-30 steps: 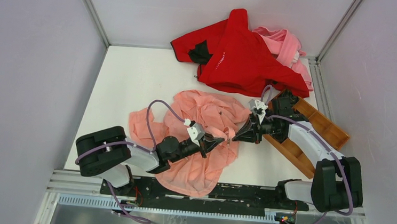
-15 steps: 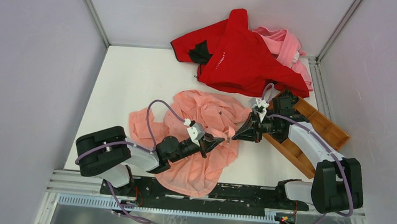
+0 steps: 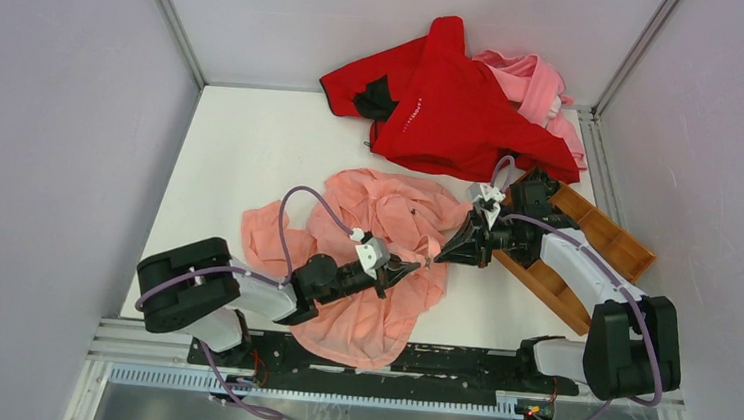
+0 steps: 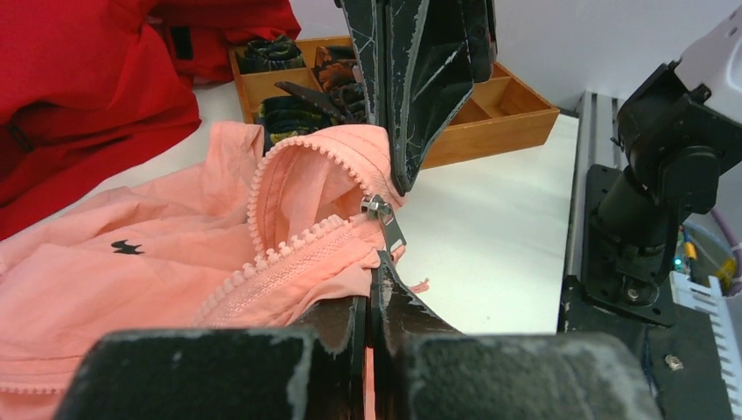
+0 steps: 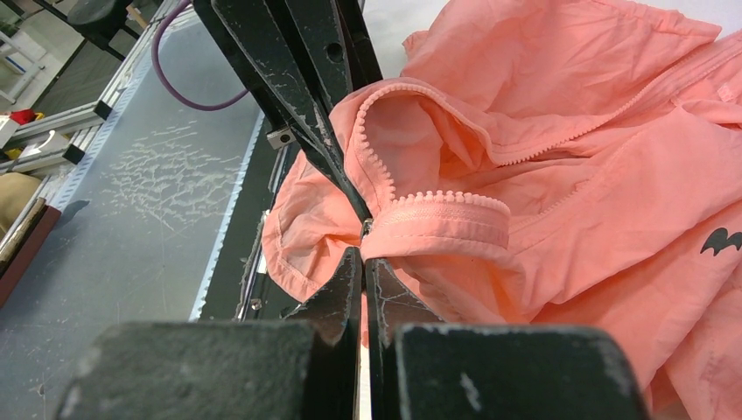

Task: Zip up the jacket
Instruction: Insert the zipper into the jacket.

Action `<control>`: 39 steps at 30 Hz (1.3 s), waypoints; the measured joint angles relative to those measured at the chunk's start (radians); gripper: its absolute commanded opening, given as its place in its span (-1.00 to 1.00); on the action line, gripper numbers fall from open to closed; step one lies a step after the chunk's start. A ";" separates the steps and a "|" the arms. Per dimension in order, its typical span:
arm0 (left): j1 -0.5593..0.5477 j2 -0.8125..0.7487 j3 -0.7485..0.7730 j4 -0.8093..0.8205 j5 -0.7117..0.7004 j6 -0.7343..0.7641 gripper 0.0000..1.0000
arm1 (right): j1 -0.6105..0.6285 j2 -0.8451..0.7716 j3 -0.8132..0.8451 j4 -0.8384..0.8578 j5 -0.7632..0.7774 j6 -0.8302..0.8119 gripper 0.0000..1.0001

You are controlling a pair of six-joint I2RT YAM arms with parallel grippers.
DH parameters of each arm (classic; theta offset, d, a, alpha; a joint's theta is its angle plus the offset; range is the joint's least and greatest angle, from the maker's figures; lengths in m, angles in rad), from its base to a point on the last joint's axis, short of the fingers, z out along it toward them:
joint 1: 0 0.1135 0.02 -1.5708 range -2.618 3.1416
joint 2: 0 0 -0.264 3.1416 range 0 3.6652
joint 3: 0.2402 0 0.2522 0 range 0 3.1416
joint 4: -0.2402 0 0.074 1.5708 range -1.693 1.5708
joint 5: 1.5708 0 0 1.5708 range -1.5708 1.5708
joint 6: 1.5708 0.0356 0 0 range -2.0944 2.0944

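My left arm (image 3: pixel 261 297) lies low over the near part of the bench (image 3: pixel 252 150). It reaches rightward from its base, forearm nearly level and wrist turned toward the middle. My left pincer (image 3: pixel 412 266) is pressed together on a fold of the jacket (image 3: pixel 388 206), with salmon cloth caught between its fingers just below the zip's teeth.

The jacket is spread crumpled on the bench ahead of me, between my two arms. Its near hem hangs over the front edge and its right front edge is lifted where my pincers meet. The zipper slider (image 4: pixel 381 215) sits on that raised edge, just above my left fingertips and right beside the tip of the other pincer.

My right arm (image 3: pixel 575 261) comes in from the right, elbow bent and forearm angled down and leftward over the wooden tray (image 3: pixel 616 244). My right pincer (image 3: pixel 441 259) is also closed, nipping the jacket's toothed edge by the slider, tip to tip with the left one.

Beyond the jacket, at the far side, lies a red garment (image 3: pixel 457 101).
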 measured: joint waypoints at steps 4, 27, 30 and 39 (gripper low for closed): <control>0.000 -0.041 0.013 -0.076 0.009 0.069 -0.96 | 0.000 0.000 0.000 0.000 -0.001 0.000 -1.00; 0.000 -0.165 0.187 -0.603 0.087 0.416 -0.96 | 0.008 0.000 0.002 -0.079 0.007 -0.094 -1.00; 0.004 -0.177 0.220 -0.697 0.128 0.462 -0.96 | 0.008 0.000 0.010 -0.122 0.019 -0.134 -1.00; 0.040 -0.196 0.288 -0.881 0.266 0.543 -0.96 | 0.008 0.000 0.025 -0.207 0.050 -0.231 -1.00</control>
